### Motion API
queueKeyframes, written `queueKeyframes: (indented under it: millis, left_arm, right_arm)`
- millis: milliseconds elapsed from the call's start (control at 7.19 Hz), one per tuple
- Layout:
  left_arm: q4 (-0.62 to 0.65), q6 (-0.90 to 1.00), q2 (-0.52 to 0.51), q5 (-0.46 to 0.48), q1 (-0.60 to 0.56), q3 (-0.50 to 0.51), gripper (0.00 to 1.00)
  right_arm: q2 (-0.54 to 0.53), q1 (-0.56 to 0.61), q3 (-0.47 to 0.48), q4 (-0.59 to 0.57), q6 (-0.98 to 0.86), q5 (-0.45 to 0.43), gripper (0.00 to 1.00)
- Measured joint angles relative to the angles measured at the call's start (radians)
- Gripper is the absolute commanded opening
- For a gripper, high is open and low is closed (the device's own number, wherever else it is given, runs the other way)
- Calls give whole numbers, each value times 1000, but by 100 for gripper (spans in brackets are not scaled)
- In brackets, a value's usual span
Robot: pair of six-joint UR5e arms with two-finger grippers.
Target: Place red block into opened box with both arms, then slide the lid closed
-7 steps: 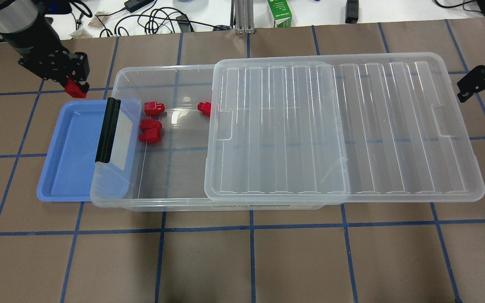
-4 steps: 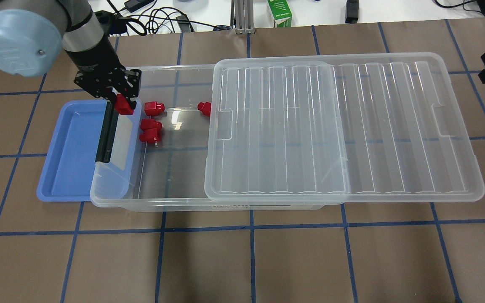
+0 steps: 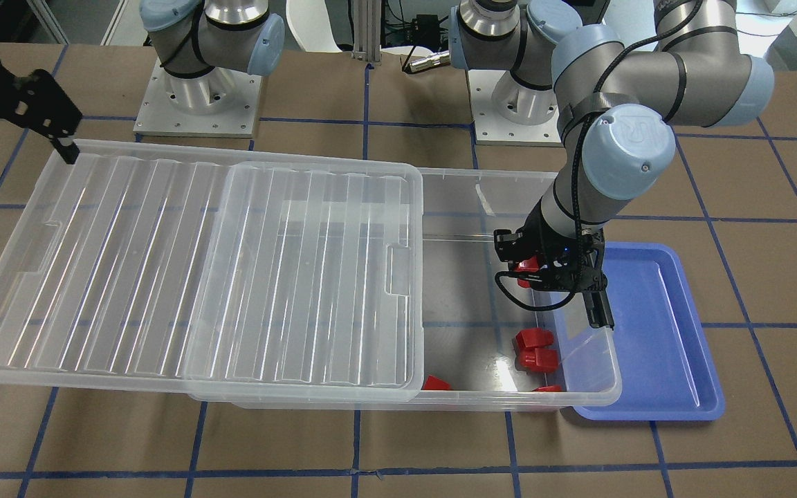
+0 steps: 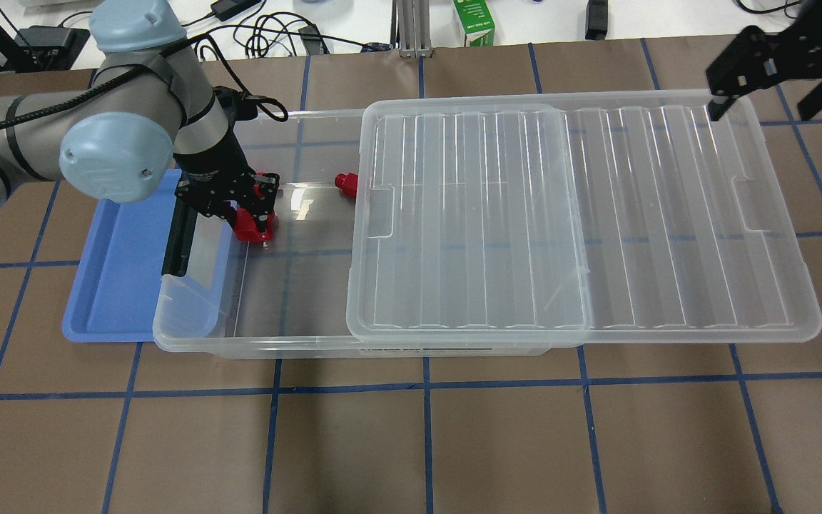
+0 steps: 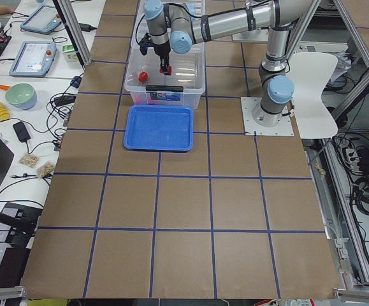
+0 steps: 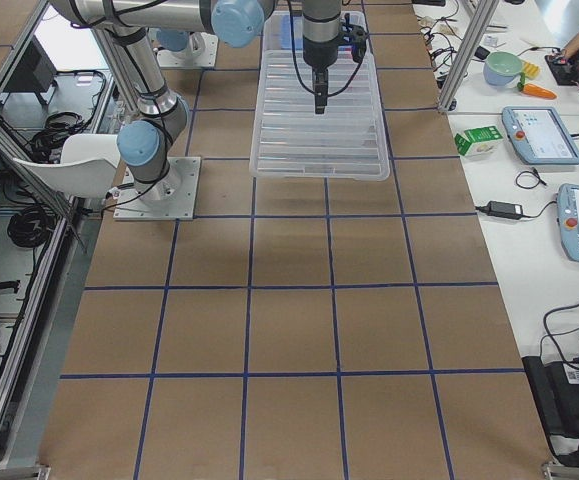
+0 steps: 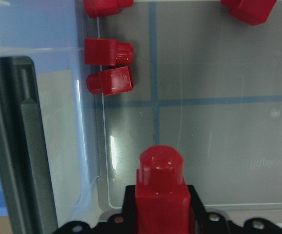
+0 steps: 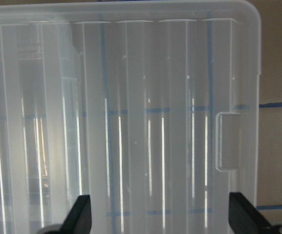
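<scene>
My left gripper [image 4: 248, 211] is shut on a red block [image 7: 160, 191] and hangs over the uncovered left end of the clear box [image 4: 275, 347], just inside its black handle [image 4: 181, 232]. In the front-facing view the held red block [image 3: 526, 265] shows between the fingers. Several more red blocks [image 7: 109, 51] lie on the box floor below. The clear ribbed lid [image 4: 668, 214] sits slid to the right, covering the rest of the box. My right gripper [image 4: 760, 107] is open above the lid's far right corner, holding nothing.
A shallow blue tray [image 4: 118, 271] lies against the box's left end, partly under it. A green carton [image 4: 474, 21] and cables sit behind the table's far edge. Brown mat with blue tape lines spreads in front of the box.
My left arm carried the red block rightward from beyond the blue tray to over the open box. My right gripper moved from the table's right edge to above the lid's far right corner.
</scene>
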Motion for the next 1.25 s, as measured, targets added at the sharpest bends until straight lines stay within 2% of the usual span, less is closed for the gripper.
queueKeyframes:
  millis: [139, 417, 696, 1252]
  left_arm:
    - [14, 2, -17, -19, 0, -12, 0]
    - [70, 6, -56, -32, 1, -47, 0]
    - [143, 1, -91, -35, 1, -80, 0]
    - [198, 6, -151, -36, 1, -92, 0]
  right_arm:
    - [23, 85, -2, -33, 98, -21, 100]
    - [53, 158, -4, -72, 187, -50, 100]
    - [59, 167, -6, -77, 194, -54, 100]
    - [60, 163, -8, -77, 188, -43, 100]
